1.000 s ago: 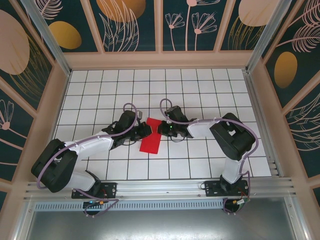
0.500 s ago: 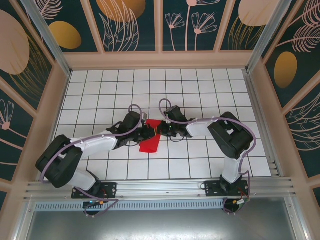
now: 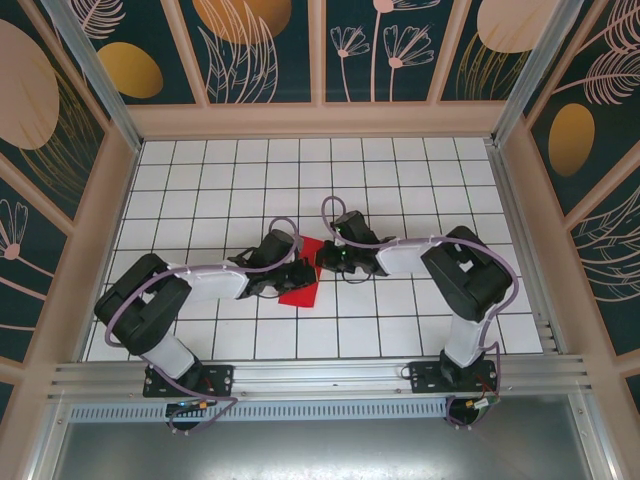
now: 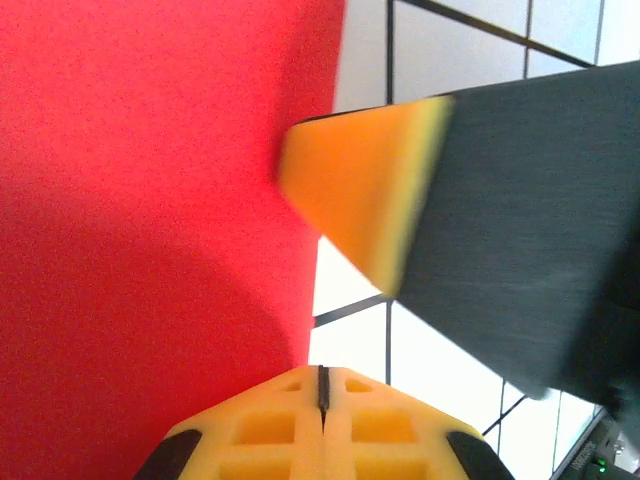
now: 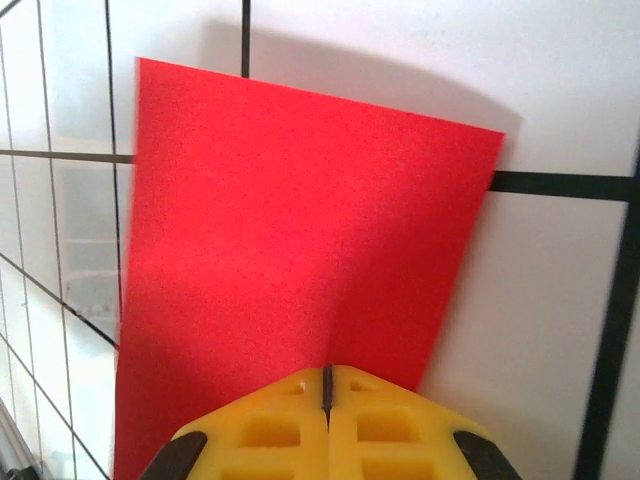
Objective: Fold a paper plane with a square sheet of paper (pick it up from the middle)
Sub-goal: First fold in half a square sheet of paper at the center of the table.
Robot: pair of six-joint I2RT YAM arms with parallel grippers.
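The square sheet of paper [image 3: 297, 287] is bright red and lies as a narrow strip on the white grid table [image 3: 400, 180], between the two arms. My right gripper [image 3: 322, 260] is shut at the strip's far end. In the right wrist view a faint ridge in the paper [image 5: 300, 220] runs up from its closed yellow tips [image 5: 326, 372], and the far edge casts a shadow. My left gripper [image 3: 303, 271] is shut. In the left wrist view its tips [image 4: 320, 372] sit at the edge of the paper [image 4: 150, 200], close to the right gripper's pad [image 4: 360, 190].
Wooden walls with floral panels [image 3: 320, 60] close in the table on three sides. An aluminium rail [image 3: 320, 375] carrying both arm bases runs along the near edge. Both forearms lie low across the middle cells, with cables looping above them.
The left arm has reached further right, bringing its gripper onto the paper's edge beside the right gripper, and its jaws have closed slightly more. The right gripper has stayed put.
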